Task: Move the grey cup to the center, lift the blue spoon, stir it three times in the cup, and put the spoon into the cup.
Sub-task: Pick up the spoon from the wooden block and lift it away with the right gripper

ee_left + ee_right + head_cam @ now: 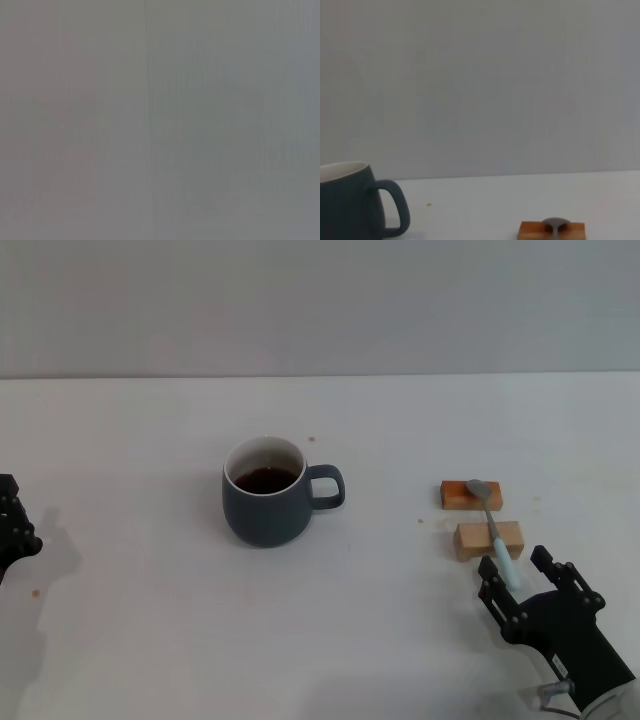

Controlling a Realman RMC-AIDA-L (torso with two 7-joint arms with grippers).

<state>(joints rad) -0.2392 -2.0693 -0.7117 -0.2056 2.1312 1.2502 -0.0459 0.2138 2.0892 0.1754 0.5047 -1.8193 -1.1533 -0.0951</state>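
Hovering spread open, the right tool [518, 574] flanks the blue spoon's [492, 521] handle (grey cup [266, 503] mid-table).

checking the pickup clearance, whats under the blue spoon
Two small wooden blocks hold the blue spoon off the table: bowl on the far block, handle across the near one. The handle's tip lies between the open right gripper's fingers.

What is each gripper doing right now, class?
Left gripper: at the table's left edge, holding nothing; open or shut cannot be told.
Right gripper: open, fingers either side of the blue spoon's handle end.
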